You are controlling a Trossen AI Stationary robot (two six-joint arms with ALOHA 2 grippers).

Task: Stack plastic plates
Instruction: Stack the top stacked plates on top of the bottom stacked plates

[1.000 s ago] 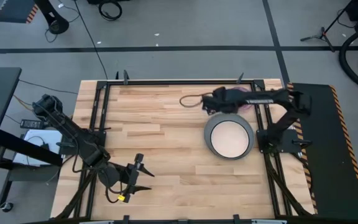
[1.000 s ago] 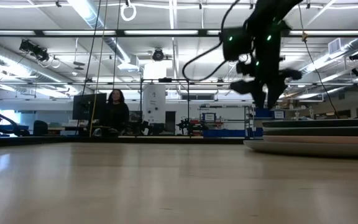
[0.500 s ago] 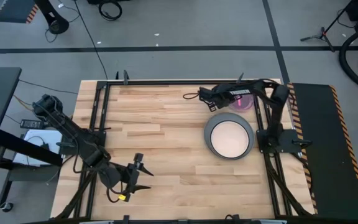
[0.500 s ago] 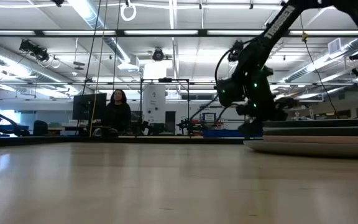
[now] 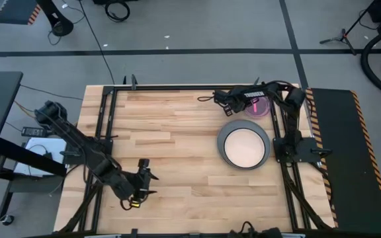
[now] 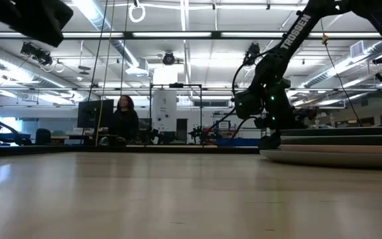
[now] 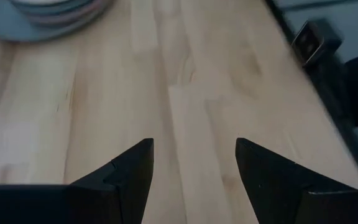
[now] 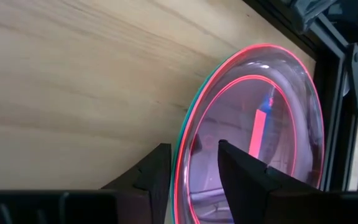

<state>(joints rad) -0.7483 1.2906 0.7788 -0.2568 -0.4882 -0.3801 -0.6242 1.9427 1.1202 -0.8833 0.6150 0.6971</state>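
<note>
A stack of plates, large grey at the bottom and cream on top, rests on the table's right half; in the low view the stack shows edge-on. A small translucent red-pink plate lies on a green one near the far right corner. My right gripper is low at their left rim, open, one finger over the plate and one outside. My left gripper hovers open over bare wood near the near left edge. My right gripper straddles the small red-pink plate's rim, coming from the table's left and slanting down. One finger is over the plate's inside, the other outside it. Whether either finger touches the rim, I cannot tell. The plate lies flat on the green one.
Black frame rails run along the table's right and far edges, close to the small plates. A black cable loops off my right arm. Bare wood spans the table's middle and left. A person sits far behind the table.
My right gripper has moved toward the far right corner and come down from well above the table to the small plates' rim. My left gripper has turned a little and shifted slightly over the near left of the table. The plates have stayed put.
</note>
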